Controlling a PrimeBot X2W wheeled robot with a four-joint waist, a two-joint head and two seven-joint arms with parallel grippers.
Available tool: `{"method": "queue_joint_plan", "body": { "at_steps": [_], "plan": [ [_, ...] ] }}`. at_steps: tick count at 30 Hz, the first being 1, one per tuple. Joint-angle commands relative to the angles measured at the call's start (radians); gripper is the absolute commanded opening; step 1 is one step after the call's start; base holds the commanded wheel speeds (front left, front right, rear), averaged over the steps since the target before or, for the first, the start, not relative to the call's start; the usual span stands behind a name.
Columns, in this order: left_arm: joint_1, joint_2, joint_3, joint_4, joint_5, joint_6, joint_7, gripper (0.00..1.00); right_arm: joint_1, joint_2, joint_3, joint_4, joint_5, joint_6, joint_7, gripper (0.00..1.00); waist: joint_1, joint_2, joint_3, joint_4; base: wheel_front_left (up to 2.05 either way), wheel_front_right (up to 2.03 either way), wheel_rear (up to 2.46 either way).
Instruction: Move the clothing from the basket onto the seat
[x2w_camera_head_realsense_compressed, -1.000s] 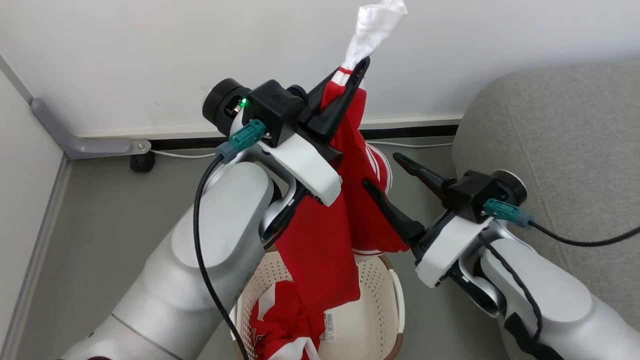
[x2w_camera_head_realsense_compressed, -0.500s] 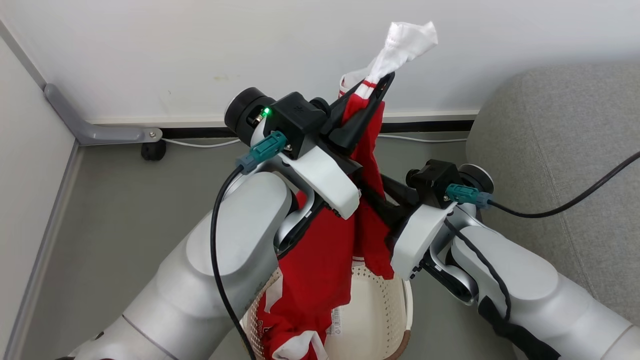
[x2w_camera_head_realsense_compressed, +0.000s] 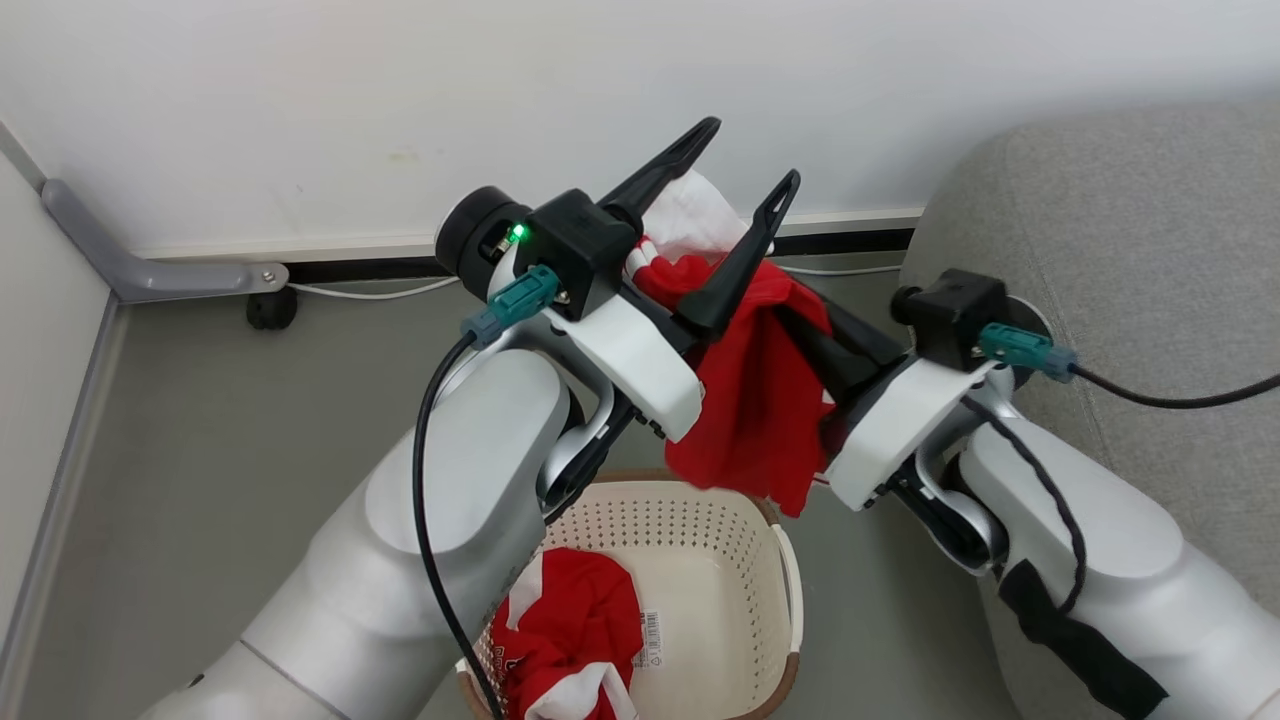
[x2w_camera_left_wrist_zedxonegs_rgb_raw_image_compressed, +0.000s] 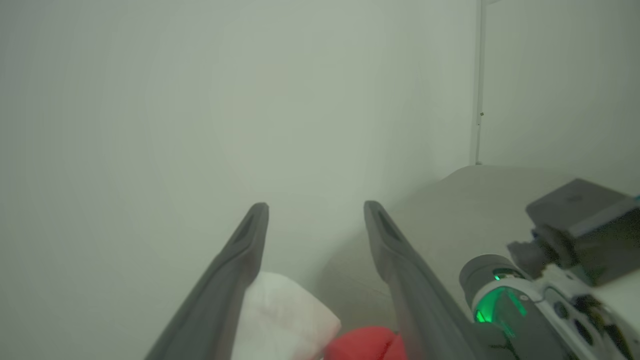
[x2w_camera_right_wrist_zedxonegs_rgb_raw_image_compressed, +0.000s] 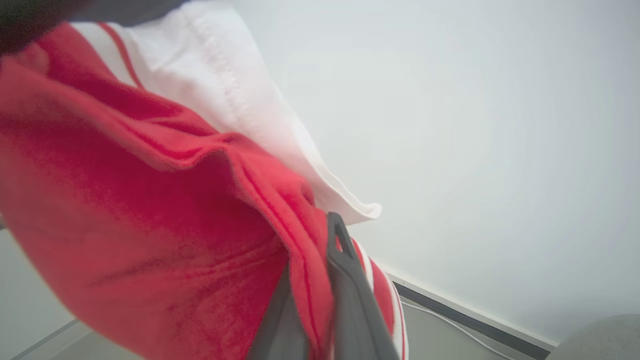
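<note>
A red garment with a white panel hangs above the basket, draped between both grippers. My left gripper is open, its fingers spread and pointing up at the wall, and the garment's white end lies against their base. My right gripper is shut on a red fold of the garment. In the head view its fingers are partly buried in the cloth. The cream basket stands on the floor below and holds another red and white garment. The grey sofa is at the right.
A white wall with a baseboard and a white cable runs close behind the grippers. A grey bracket and a small black wheel sit at the left corner. Grey floor surrounds the basket.
My left gripper has opened and let go of the garment's white end. My right gripper has closed on the red cloth. The garment now hangs clear of the basket.
</note>
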Motion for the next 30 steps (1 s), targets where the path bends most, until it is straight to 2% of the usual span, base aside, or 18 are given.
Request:
{"method": "queue_joint_plan", "body": {
  "at_steps": [1, 9, 15, 26, 30],
  "plan": [
    [-0.003, 0.018, 0.035, -0.01, 0.007, -0.012, -0.005, 1.0, 0.027, -0.011, -0.041, -0.035, -0.007, 0.003, -0.006, 0.0, 0.0, 0.0, -0.003, -0.012, 0.0, 0.0, 0.0],
    [0.081, 0.026, 0.068, 0.011, 0.018, -0.031, -0.005, 1.0, 0.102, -0.075, -0.236, -0.102, -0.048, 0.003, -0.006, 0.0, 0.0, 0.0, -0.022, -0.091, 0.0, 0.0, 0.0],
    [0.154, 0.034, 0.094, 0.002, 0.023, -0.037, -0.005, 1.0, 0.151, -0.11, -0.364, -0.158, -0.078, 0.003, -0.006, 0.0, 0.0, 0.0, -0.037, -0.199, 0.0, 0.0, 0.0],
    [0.242, 0.036, 0.128, -0.041, 0.03, -0.039, -0.005, 1.0, 0.208, -0.128, -0.422, -0.221, -0.094, 0.003, -0.006, 0.0, 0.0, 0.0, -0.053, -0.453, 0.0, 0.0, 0.0],
    [0.248, 0.036, 0.122, -0.05, 0.031, -0.039, -0.005, 1.0, 0.221, -0.133, -0.447, -0.235, -0.094, 0.003, -0.006, 0.0, 0.0, 0.0, -0.041, -0.501, 0.0, 0.0, 0.0]
  ]
}}
